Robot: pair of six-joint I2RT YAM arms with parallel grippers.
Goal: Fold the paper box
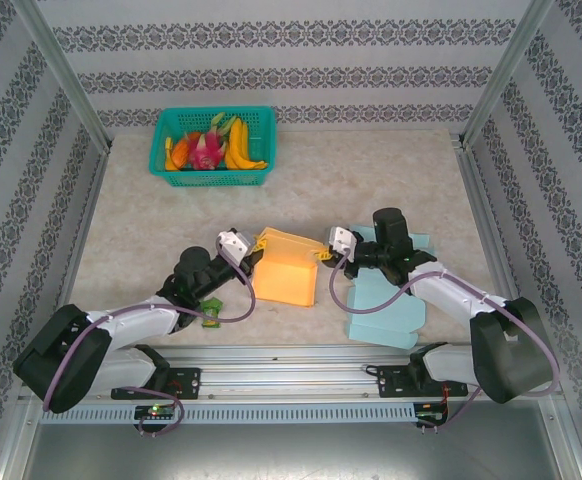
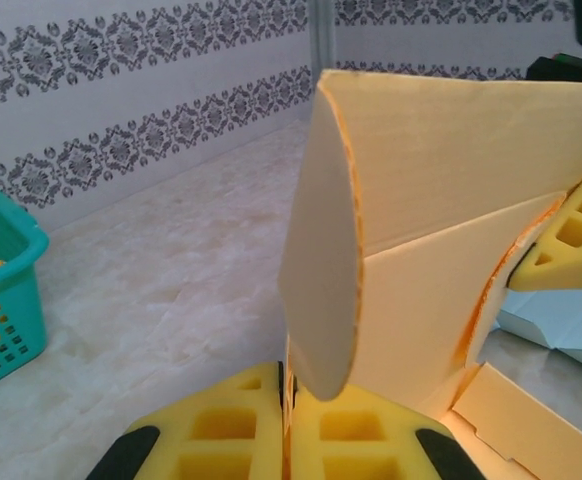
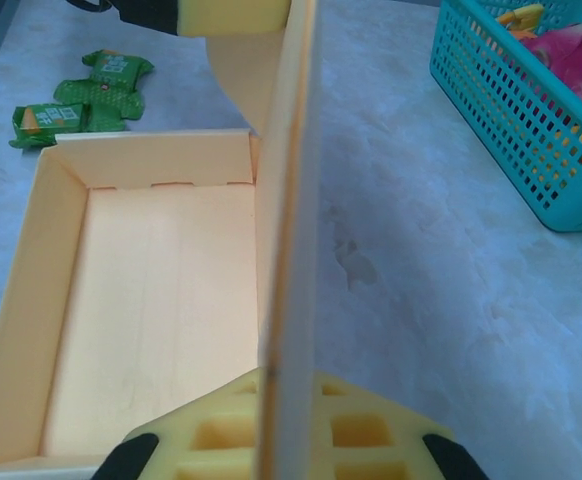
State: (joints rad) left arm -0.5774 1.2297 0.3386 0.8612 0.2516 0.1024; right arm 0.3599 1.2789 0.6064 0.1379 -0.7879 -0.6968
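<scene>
Orange card, matte, smooth-faced, with a paler fibrous cut edge: orange paper box [image 1: 286, 270], partly raised, on the pale marbled table [image 1: 371, 190] between the two sets of jaws.

Shallow rectangular tray with low walls just beyond the right gripper [image 3: 271, 400], with small slots along the foot of its far wall. Tall side panel edge-on, pinched tight between that gripper's yellow, grid-moulded fingers [image 3: 361, 430].

Rounded, ear-shaped flap [image 2: 321, 250] upright straight ahead of the left gripper [image 2: 287, 400]. Lower end clamped there, the pads nearly meeting with only card between. Slanting crease across the panel behind the flap.

Hard to make out: lower tip of the flap, lost in the seam between the left pads. Finger roots cut off by the bottom edge in both wrist views. Print on the green packets [image 3: 81, 95], beyond the tray and left of the right jaws, too small to read.

Light blue flat card blanks [image 1: 386, 305], stacked, partly hidden under the right arm, behind and below the right jaws.

Teal plastic lattice basket [image 1: 211, 176], well beyond both sets of jaws. Inside it yellow bananas [image 1: 239, 148], a pink dragon fruit [image 1: 206, 150] and some orange pieces too small to name.
</scene>
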